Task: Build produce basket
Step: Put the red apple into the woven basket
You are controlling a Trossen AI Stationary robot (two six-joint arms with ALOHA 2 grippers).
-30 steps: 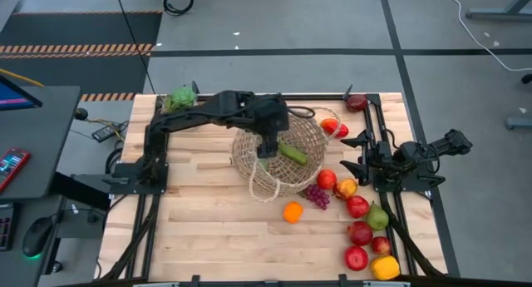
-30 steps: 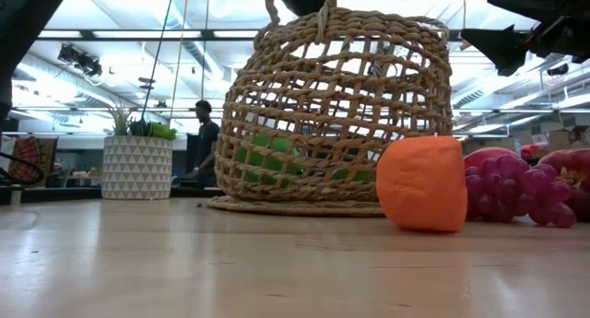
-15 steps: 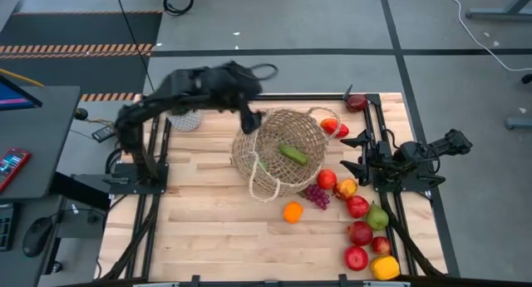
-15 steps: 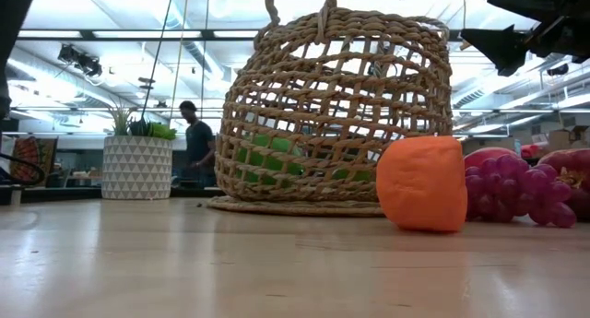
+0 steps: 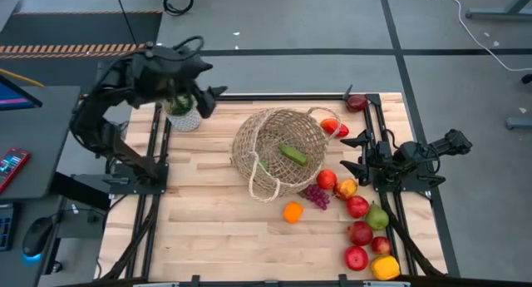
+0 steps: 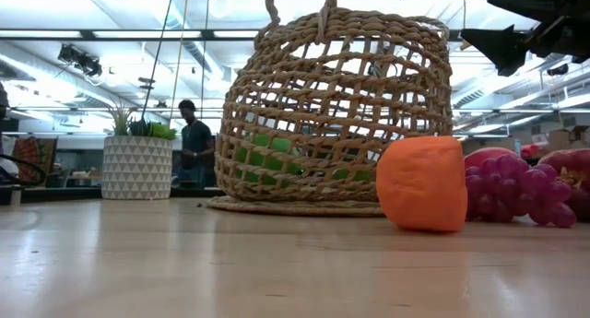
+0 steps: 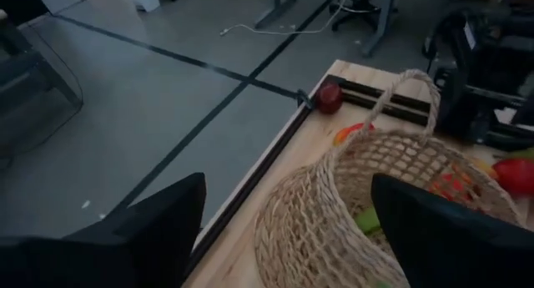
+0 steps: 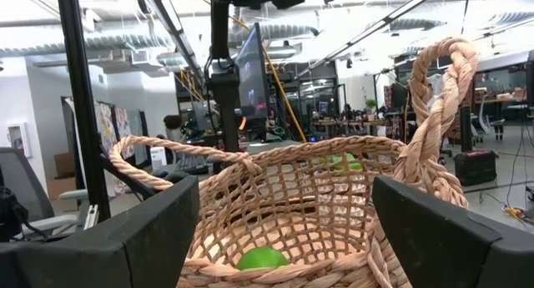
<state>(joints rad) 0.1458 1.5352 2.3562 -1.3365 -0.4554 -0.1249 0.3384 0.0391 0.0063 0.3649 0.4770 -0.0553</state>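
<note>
The basket (image 5: 278, 150) sits mid-worktop holding a cucumber (image 5: 292, 154) and what looks like a green apple. The left tool (image 5: 204, 100), wide open and empty, hangs beyond the basket's far-left side. Most produce (image 5: 359, 207) lies right of the basket, near the open, empty right tool (image 5: 353, 154); fetching another piece comes next.

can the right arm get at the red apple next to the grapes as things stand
Probably yes: the right claw is open and empty, and the red apple lies bare on the table close to it, beside the grapes, with nothing on top.
</note>
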